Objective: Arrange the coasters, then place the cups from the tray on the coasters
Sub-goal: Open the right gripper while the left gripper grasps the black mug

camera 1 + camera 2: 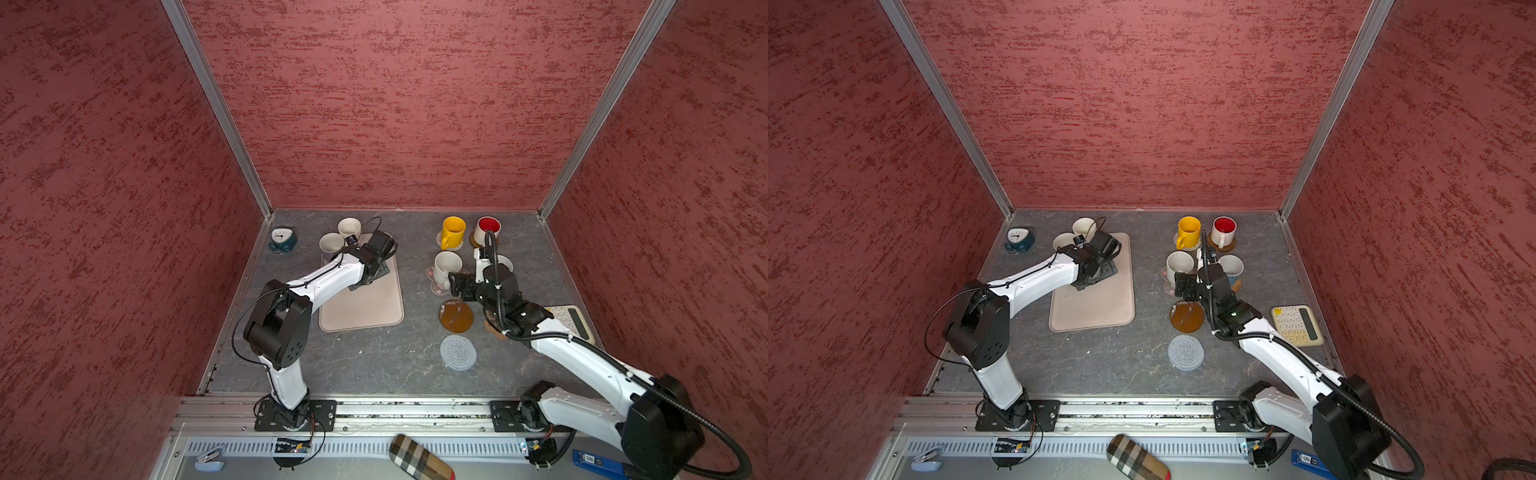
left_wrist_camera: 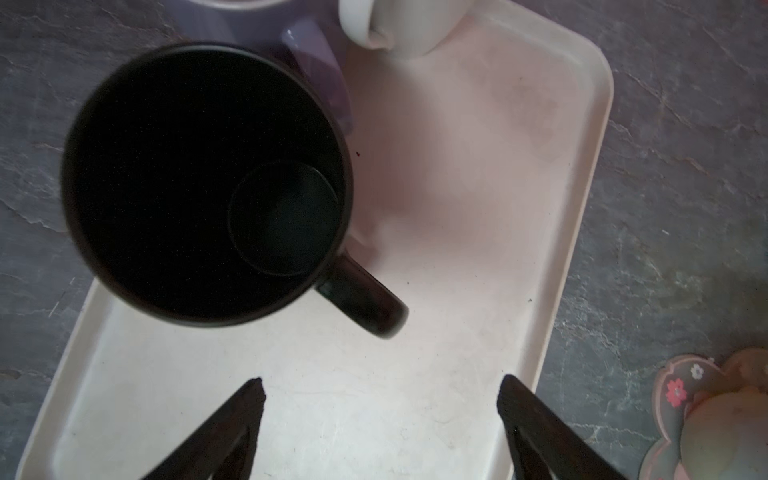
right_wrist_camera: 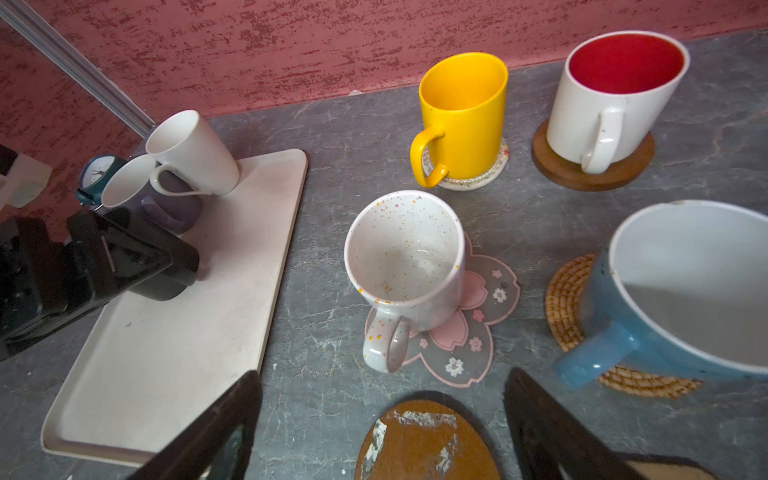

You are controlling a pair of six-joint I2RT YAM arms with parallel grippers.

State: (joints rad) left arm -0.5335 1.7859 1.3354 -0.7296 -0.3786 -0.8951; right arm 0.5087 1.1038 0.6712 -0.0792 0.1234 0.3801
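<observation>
Both jaw pairs stand wide and empty: the left gripper [image 2: 381, 378] hangs over the tray [image 2: 457, 291] just short of the black mug [image 2: 203, 183] (handle toward it), the right gripper [image 3: 383, 373] above a bare brown coaster [image 3: 424, 444] beside the speckled mug [image 3: 405, 253].

grey stone-look tabletop [image 1: 374, 365] with pale veins. sitting straight on it: the beige tray [image 1: 365, 311] left of middle, a teal clock [image 1: 282, 240] in the far left corner, and a cream calculator [image 1: 1296, 325] by the right edge. the coasters are on the right half: cream woven coaster [image 3: 469, 181] and wooden disc [image 3: 590, 176] at the back, pink flower coaster [image 3: 478, 332] and rattan coaster [image 3: 565, 299] nearer, then a scuffed brown disc [image 1: 456, 316], and the grey-blue crochet round [image 1: 458, 351] nearest.
</observation>
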